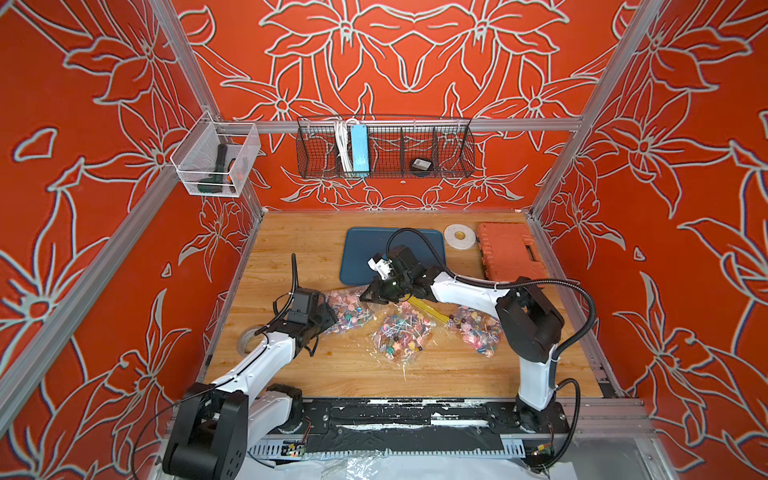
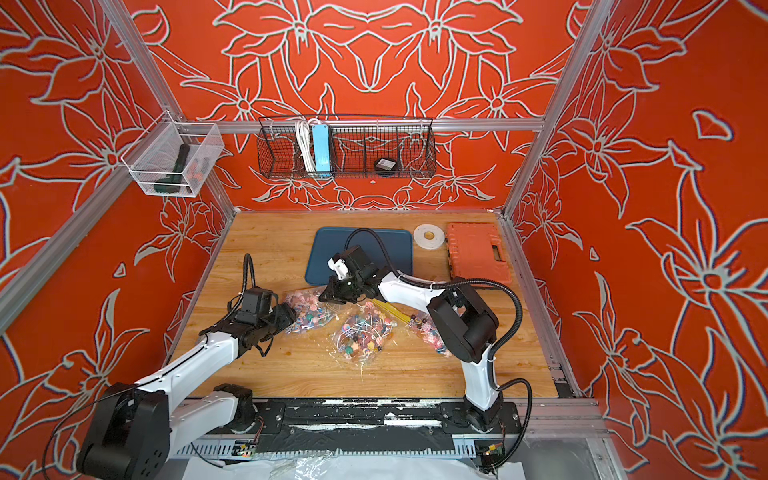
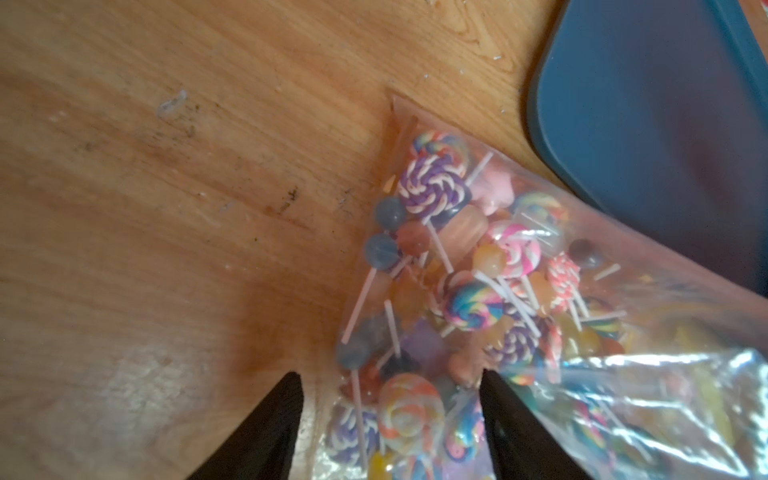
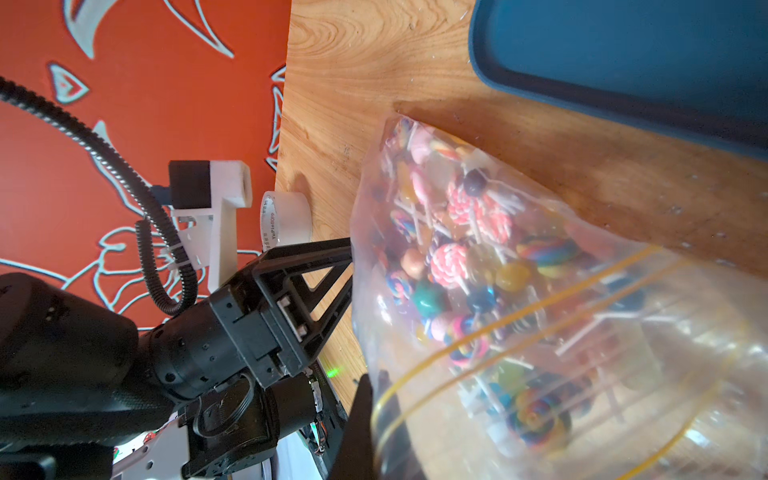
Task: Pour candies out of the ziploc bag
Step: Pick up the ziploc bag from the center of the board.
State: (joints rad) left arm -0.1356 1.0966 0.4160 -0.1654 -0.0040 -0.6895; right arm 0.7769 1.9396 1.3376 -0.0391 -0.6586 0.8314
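Beside the blue tray (image 1: 361, 249), the right gripper (image 1: 365, 296) pinches the ziploc bag (image 1: 347, 316) of candies (image 3: 432, 191); the left gripper (image 3: 390, 374) straddles it, spread.

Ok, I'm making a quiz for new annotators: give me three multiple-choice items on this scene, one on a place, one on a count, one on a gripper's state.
1. Where does the orange tool case lie? A) back right of the table, beside the white tape roll; B) front left corner; C) centre.
2. How many clear bags of lollipops lie on the table? A) one; B) two; C) three.
3. The left gripper is: A) shut on nothing; B) open, jaws either side of the edge of the ziploc bag; C) out of view.
Answers: 1 A, both top views show it at the back right; 2 C, three separate bags show in a top view; 3 B, the left wrist view shows its fingers wide apart.
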